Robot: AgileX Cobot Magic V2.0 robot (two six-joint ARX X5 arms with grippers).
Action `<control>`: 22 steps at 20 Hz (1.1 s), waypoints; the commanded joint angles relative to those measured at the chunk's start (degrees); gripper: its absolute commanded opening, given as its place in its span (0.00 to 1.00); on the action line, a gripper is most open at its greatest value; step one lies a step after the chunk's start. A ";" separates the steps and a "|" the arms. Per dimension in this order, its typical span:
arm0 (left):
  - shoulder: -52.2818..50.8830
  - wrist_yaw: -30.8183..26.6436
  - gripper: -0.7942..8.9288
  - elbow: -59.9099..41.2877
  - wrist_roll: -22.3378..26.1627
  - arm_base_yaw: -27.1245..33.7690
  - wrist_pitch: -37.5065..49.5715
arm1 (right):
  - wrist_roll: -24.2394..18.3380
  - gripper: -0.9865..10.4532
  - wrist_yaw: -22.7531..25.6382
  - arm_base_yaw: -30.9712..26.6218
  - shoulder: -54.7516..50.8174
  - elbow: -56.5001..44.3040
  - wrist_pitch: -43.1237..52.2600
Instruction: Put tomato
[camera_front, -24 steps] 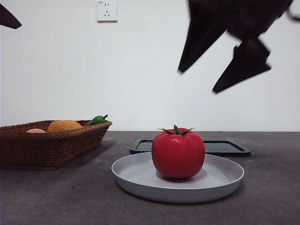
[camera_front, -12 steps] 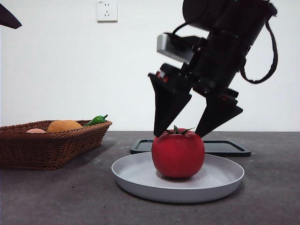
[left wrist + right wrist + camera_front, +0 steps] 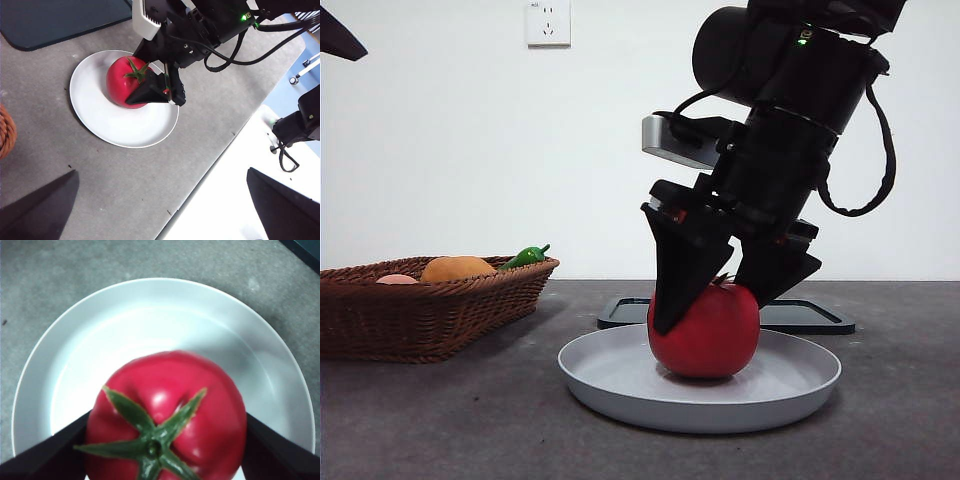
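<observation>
Right wrist view: the right gripper has its two black jaws spread to either side of the glossy red, round tomato with its dark green spiky stem, one jaw at each flank and both at or very near the skin; whether they actually press on it cannot be told. In the front view the same right gripper reaches down from above on its big dark arm, jaw tips straddling the upper half of the tomato, which leans slightly, stem tipped toward the far jaw. The tomato sits on the shallow, round, light grey plate, roughly at its middle and resting on the plate's floor. The left wrist view shows the plate from above with the tomato toward one side of it and the right gripper closed in around it.

Just behind the plate lies a flat, dark rectangular tray on the grey, speckled table. Well off to one side stands a brown woven wicker basket holding a round orange fruit, a small green pepper and a pinkish item barely showing above the rim.

The left gripper hangs high over the table's edge, jaws wide apart with nothing between them.
</observation>
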 commanded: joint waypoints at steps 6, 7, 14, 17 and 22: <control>0.31 0.28 0.65 0.98 1.14 -0.22 0.63 | -0.44 0.27 0.09 -0.24 -1.81 9.42 -4.28; 0.31 0.28 0.65 0.98 1.11 -0.22 0.63 | -0.46 0.27 0.66 -0.72 -1.84 11.58 -4.33; 0.31 0.28 0.65 0.98 1.14 -0.22 0.63 | -0.66 0.27 3.67 -8.90 3.34 23.54 -2.03; 0.31 0.28 0.65 0.98 1.11 -0.22 0.63 | -1.33 0.27 3.67 -12.46 10.10 28.55 -1.64; 0.31 0.28 0.65 0.98 1.11 -0.22 0.59 | -1.97 0.27 3.67 -15.39 20.20 33.09 -0.02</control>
